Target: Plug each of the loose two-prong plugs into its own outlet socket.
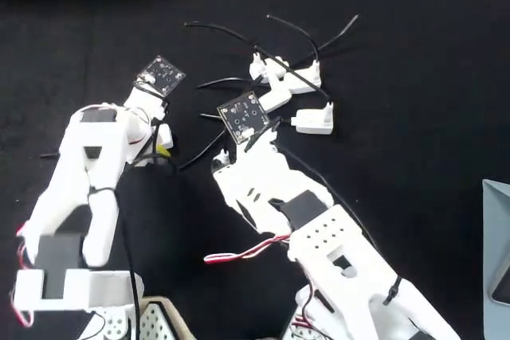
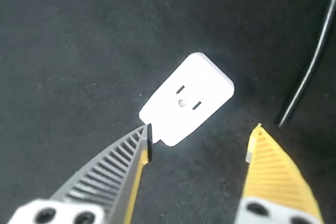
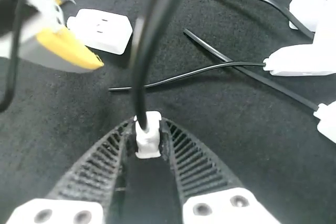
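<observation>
White plug [image 3: 147,139] — clamped betw. R fingers [image 3: 100,177] | socket [image 2: 187,98] at tip of spread L fingers [image 2: 113,166]

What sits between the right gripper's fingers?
A white plug, clamped in the right gripper, with its black cord leading out of it. Its prongs cannot be seen: the plug's own body and the fingers cover them.
</observation>
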You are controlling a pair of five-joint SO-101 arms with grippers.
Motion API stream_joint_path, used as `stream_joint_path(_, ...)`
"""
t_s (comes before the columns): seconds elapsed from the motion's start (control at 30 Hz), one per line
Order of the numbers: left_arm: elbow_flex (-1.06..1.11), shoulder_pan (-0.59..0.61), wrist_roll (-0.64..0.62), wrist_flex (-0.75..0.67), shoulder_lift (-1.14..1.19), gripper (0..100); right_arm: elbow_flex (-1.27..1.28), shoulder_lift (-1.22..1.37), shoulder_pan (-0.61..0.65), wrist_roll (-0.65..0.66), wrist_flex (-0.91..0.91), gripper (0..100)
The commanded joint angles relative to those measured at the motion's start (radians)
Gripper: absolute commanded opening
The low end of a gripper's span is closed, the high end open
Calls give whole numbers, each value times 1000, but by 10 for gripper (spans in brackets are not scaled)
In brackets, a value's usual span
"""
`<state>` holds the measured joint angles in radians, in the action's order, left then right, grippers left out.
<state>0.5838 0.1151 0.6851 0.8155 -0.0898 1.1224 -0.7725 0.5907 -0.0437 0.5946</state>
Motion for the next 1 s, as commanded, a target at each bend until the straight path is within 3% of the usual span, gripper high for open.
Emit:
stream_joint_path(0.0,-96,-10,11,-20,83,295,5,-24,-18,-8,-18,12)
stream_joint_path(0.13,-137,-10,8,-20,161,291,8,-24,-18,-8,-18,12)
stream_joint_path(0.3,-194,-10,11,-69,259,191,10,-24,-18,-8,-18,12)
stream_joint_path(0.43,-229,-4,8,-109,318,166,12,-24,-18,-8,-18,12)
stream_joint_path(0.57,-257,-2,6,-101,333,163,12,-24,-18,-8,-18,12)
stream_joint_path(0.67,-252,-2,6,-98,292,90,12,-24,-18,-8,-18,12)
stream_joint_path(0.77,-240,-7,9,-20,216,27,12,-24,-20,-8,-18,12)
stream_joint_path(0.97,-199,-42,6,245,34,29,12,-25,-29,-8,-11,12)
